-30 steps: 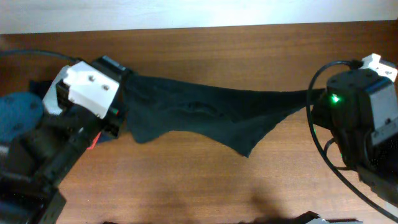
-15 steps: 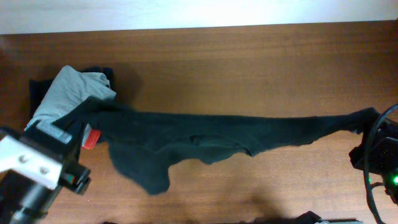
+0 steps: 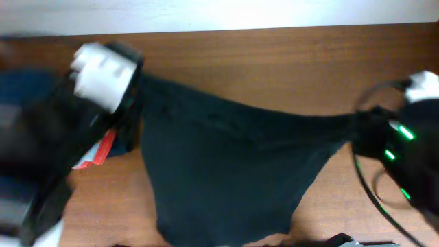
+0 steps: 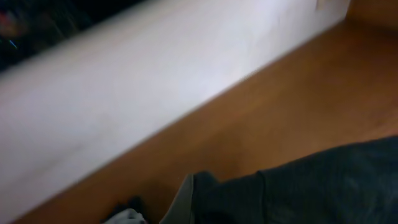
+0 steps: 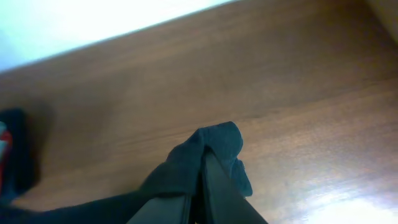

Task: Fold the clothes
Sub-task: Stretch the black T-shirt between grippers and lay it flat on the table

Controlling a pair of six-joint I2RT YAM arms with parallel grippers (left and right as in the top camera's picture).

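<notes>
1. The black T-shirt is stretched between the left end effector and the right end effector. It hangs like a wide curtain and closes the middle of the table from side to side.
2. Behind the shirt, the far strip of table up to the white wall is bare and open.
3. On the left side, the left arm, an orange-red garment and a dark blue garment take the room.
4. In front, bare wood shows only beside the lower left and lower right of the shirt. A black cable loops over the right part.
</notes>
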